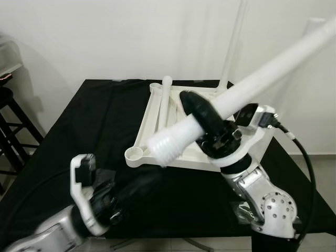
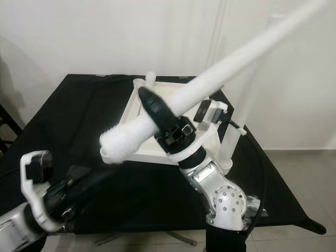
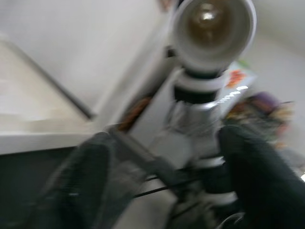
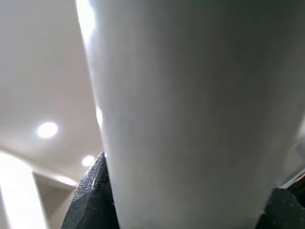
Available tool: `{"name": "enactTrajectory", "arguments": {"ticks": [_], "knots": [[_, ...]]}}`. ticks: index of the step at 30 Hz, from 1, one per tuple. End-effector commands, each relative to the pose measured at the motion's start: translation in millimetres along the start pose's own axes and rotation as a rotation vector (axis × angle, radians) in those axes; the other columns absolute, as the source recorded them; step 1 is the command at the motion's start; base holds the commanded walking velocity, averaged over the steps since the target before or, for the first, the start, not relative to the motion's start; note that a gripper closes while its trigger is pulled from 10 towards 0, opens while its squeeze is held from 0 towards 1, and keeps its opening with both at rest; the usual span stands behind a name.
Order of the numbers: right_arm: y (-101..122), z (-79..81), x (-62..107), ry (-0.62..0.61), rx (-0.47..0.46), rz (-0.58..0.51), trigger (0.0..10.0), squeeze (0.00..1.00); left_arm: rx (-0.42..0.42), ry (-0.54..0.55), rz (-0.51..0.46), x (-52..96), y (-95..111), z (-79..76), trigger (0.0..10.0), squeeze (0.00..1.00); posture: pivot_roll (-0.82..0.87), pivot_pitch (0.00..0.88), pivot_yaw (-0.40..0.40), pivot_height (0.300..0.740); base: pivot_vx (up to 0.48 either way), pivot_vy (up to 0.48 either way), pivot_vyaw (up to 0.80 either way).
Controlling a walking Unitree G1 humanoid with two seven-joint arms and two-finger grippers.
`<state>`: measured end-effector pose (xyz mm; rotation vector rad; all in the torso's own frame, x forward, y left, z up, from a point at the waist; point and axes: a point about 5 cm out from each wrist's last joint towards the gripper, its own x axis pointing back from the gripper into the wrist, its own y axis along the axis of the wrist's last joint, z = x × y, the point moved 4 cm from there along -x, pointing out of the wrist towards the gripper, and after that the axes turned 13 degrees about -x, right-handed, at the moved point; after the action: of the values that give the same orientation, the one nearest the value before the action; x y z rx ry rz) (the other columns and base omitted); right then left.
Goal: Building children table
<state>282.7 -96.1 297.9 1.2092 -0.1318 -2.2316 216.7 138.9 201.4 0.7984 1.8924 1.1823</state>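
**Table Leg Held Over Corner Socket**

The white table leg [image 1: 247, 84] was clamped in the right gripper [image 1: 207, 118] near its threaded end, tilted above the near-left socket [image 1: 135, 154] of the upturned tabletop [image 1: 157, 118]. It was judged light, rigid and smooth; a grip near the thread was advised. The left gripper [image 1: 123, 202] was held unclenched, low and near.

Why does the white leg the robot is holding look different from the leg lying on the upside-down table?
The held leg is lifted and tilted in the air, clamped in the right end effector; the loose leg lies flat on the upturned tabletop. The held leg's ridged screw end shows clearly; the loose leg's does not. Both are white plastic tubes.
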Motion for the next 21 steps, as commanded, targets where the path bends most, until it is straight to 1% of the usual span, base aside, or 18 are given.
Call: {"name": "enactTrajectory", "arguments": {"ticks": [1,2,3,5,6,7,8,9,11,12,13,14,17,18,19,20,21], "knots": [[1.4,-6.9,-0.9,-0.067,0.079,0.029,0.0,0.0,-0.134,0.193,0.013,9.1,12.0,31.0,10.0,1.0,-0.07,0.0,-0.04,0.74,0.0,0.0,0.0],[1.4,-6.9,-0.9,-0.067,0.079,0.029,0.0,0.0,-0.134,0.193,0.013,9.1,12.0,31.0,10.0,1.0,-0.07,0.0,-0.04,0.74,0.0,0.0,0.0],[-2.6,-19.3,1.6,-0.158,0.17,0.088,0.0,0.0,-0.189,0.363,-0.016,12.9,25.3,55.9,10.0,1.0,-0.07,0.0,-0.04,0.74,0.0,0.0,0.0],[-2.6,-19.3,1.6,-0.158,0.17,0.088,0.0,0.0,-0.189,0.363,-0.016,12.9,25.3,55.9,10.0,1.0,-0.07,0.0,-0.04,0.74,0.0,0.0,0.0],[-5.3,-27.8,4.2,-0.218,0.233,0.132,0.0,0.0,-0.213,0.474,-0.041,16.1,34.5,71.1,10.0,1.0,-0.07,0.0,-0.04,0.74,0.0,0.0,0.0],[-14.1,-44.5,12.0,-0.316,0.347,0.226,0.4,0.0,-0.212,0.587,-0.07,16.3,42.3,86.8,10.0,0.02,-0.07,0.0,-0.037,0.74,0.0,0.0,0.0],[-14.1,-44.5,12.0,-0.316,0.347,0.226,0.4,0.0,-0.212,0.587,-0.07,16.3,42.3,86.8,10.0,0.02,-0.07,0.0,-0.037,0.74,0.0,0.0,0.0],[-23.1,-60.4,22.8,-0.404,0.436,0.316,9.9,0.0,-0.236,0.679,-0.078,14.7,47.8,98.1,10.0,0.0,-0.07,0.0,-0.037,0.74,0.0,0.0,0.0],[-23.1,-60.4,22.8,-0.404,0.436,0.316,9.9,0.0,-0.236,0.679,-0.078,14.7,47.8,98.1,10.0,0.0,-0.07,0.0,-0.037,0.74,0.0,0.0,0.0],[-30.5,-72.3,33.7,-0.468,0.498,0.383,10.0,0.0,-0.258,0.736,-0.078,11.8,50.9,104.5,10.0,0.0,-0.07,0.0,-0.035,0.74,0.0,0.0,0.0],[-30.5,-72.3,33.7,-0.468,0.498,0.383,10.0,0.0,-0.258,0.736,-0.078,11.8,50.9,104.5,10.0,0.0,-0.07,0.0,-0.035,0.74,0.0,0.0,0.0],[-34.3,-84.9,46.9,-0.546,0.568,0.44,10.0,0.0,-0.339,0.784,-0.01,5.2,48.8,108.6,10.0,0.0,-0.08,0.0,-0.034,0.74,0.0,0.0,0.0],[-34.3,-84.9,46.9,-0.546,0.568,0.44,10.0,0.0,-0.339,0.784,-0.01,5.2,48.8,108.6,10.0,0.0,-0.08,0.0,-0.034,0.74,0.0,0.0,0.0],[-35.2,-91.4,54.5,-0.589,0.605,0.462,10.0,0.0,-0.404,0.803,0.039,1.5,46.8,109.8,10.0,0.0,-0.08,0.0,-0.033,0.74,0.0,0.0,0.0],[-35.2,-91.4,54.5,-0.589,0.605,0.462,10.0,0.0,-0.404,0.803,0.039,1.5,46.8,109.8,10.0,0.0,-0.08,0.0,-0.033,0.74,0.0,0.0,0.0],[-29.1,-99.0,62.7,-0.645,0.666,0.469,10.0,0.0,-0.521,0.765,0.116,-3.6,42.4,108.5,10.0,0.0,-0.08,0.0,-0.029,0.74,0.0,0.0,0.0],[-29.1,-99.0,62.7,-0.645,0.666,0.469,10.0,0.0,-0.521,0.765,0.116,-3.6,42.4,108.5,10.0,0.0,-0.08,0.0,-0.029,0.74,0.0,0.0,0.0]]}}
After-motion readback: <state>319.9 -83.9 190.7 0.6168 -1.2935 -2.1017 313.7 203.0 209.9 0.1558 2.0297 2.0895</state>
